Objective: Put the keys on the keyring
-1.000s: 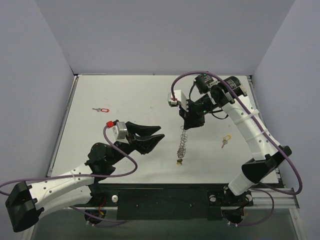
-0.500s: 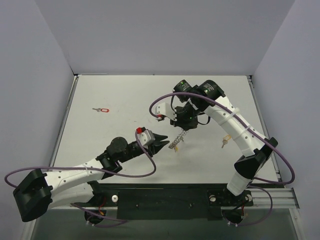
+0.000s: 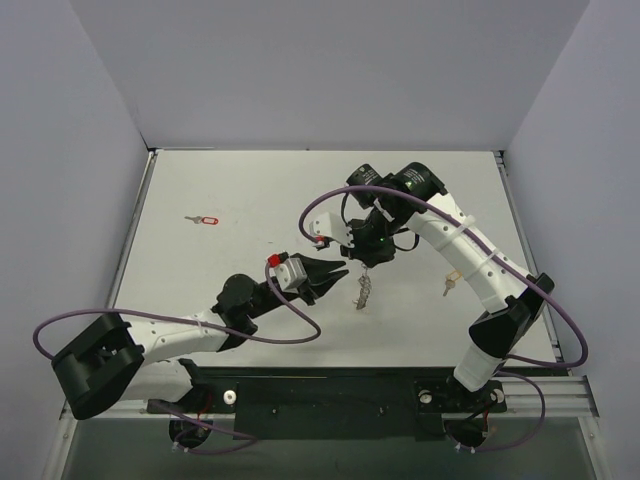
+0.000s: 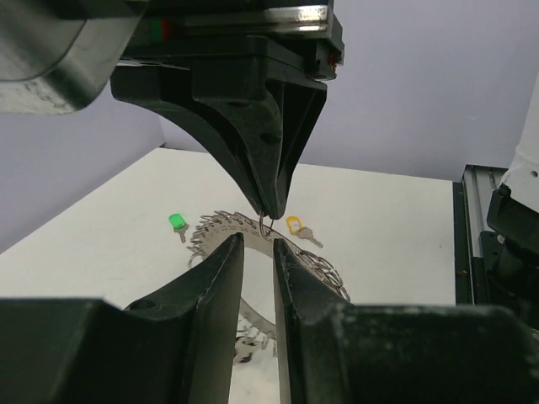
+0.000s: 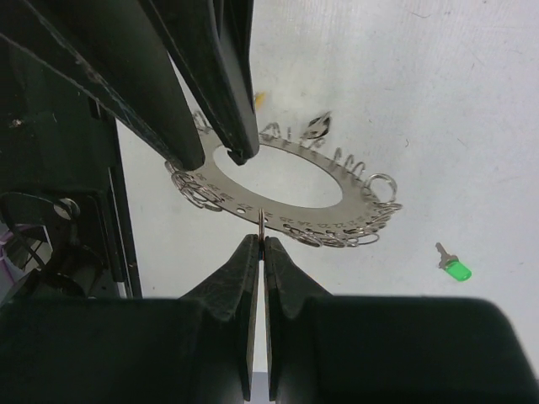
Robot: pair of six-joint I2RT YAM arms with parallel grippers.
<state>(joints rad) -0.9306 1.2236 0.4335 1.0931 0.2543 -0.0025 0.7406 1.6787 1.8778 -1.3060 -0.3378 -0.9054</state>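
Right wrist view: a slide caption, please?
Right gripper pinches the near rim of the keyring; left gripper is partly open just short of it; a green key lies apart.

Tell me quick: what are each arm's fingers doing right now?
Left fingers: partly apart, just short of the keyring, gripping nothing.
Right fingers: closed, pinching a small wire loop on the keyring.

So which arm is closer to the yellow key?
Right. The right arm runs just beside the yellow key; the left arm reaches in from the other side of the keyring.
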